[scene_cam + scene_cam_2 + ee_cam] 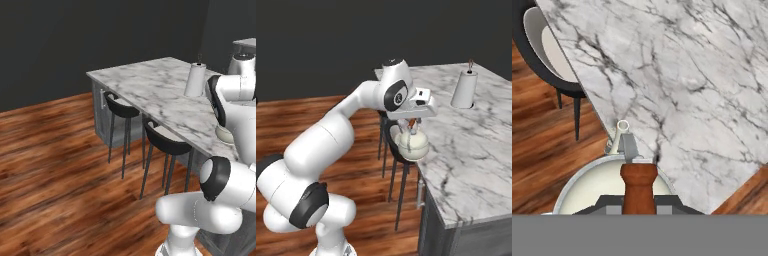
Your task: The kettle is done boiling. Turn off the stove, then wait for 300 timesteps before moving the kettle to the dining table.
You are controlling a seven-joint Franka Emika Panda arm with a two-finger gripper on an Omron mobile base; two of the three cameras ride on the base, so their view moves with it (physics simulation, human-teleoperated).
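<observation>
Cream kettle [413, 144] upright, spout toward marble dining table [476, 150].

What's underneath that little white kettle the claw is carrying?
Below the kettle lie the marble dining table's edge and a black stool over wooden floor. The kettle's body covers whatever is directly beneath it.

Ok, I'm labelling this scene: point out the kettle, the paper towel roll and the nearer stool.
kettle [413, 144], right base view, on its round cream body.
paper towel roll [464, 90], right base view, on its white side.
stool [165, 141], left base view, on its dark seat.
</observation>
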